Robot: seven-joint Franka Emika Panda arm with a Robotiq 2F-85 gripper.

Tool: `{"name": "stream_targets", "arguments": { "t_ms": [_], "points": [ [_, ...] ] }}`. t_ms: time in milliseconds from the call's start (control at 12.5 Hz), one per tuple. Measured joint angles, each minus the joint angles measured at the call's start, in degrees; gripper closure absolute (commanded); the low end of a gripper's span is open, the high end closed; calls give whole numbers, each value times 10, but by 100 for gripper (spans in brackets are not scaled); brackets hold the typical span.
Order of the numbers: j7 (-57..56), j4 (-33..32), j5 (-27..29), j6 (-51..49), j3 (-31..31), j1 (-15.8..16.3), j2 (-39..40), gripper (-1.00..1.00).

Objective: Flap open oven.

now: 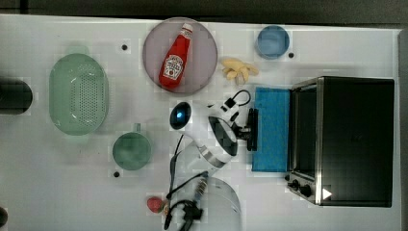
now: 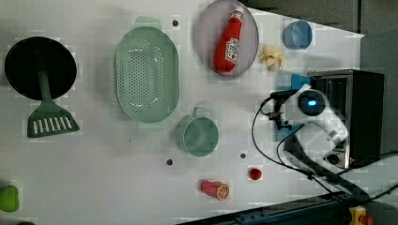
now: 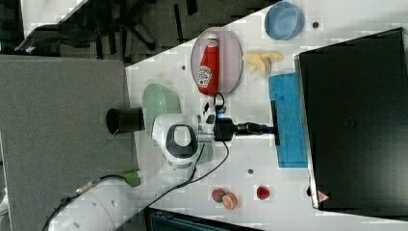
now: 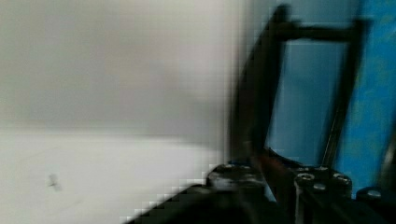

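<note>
White table (image 1: 288,211) carries the oven (image 1: 356,139) at the top view's right, door (image 1: 272,130) folded down flat, gripper (image 1: 251,130) jaws closed narrow on its handle (image 1: 253,129).

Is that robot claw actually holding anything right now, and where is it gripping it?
Yes: the gripper is closed on the oven door's dark bar handle, near its middle, with the blue door folded down.

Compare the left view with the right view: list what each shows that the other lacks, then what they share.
Left view only: a green spatula lying from a black pan, plus a teal cup.
Both views: the gripper shut on the dark bar handle of the oven, whose blue door lies flapped down.
Shared: the ketchup bottle, blue bowl and green colander.
</note>
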Motion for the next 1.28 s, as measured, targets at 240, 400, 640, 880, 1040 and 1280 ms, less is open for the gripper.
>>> {"name": "stream_targets", "arguments": {
  "t_ms": [240,400,640,880,1040,1280],
  "points": [
    [18,10,-6,-13,1,19,12,65],
    [24,19,-6,-8,2,19,13,65],
    [25,22,72,6,1,17,9,65],
    [25,24,211,6,4,15,-37,65],
    [25,22,291,10,5,13,-100,65],
    [25,44,395,-14,-1,17,-194,65]
  ]
}}
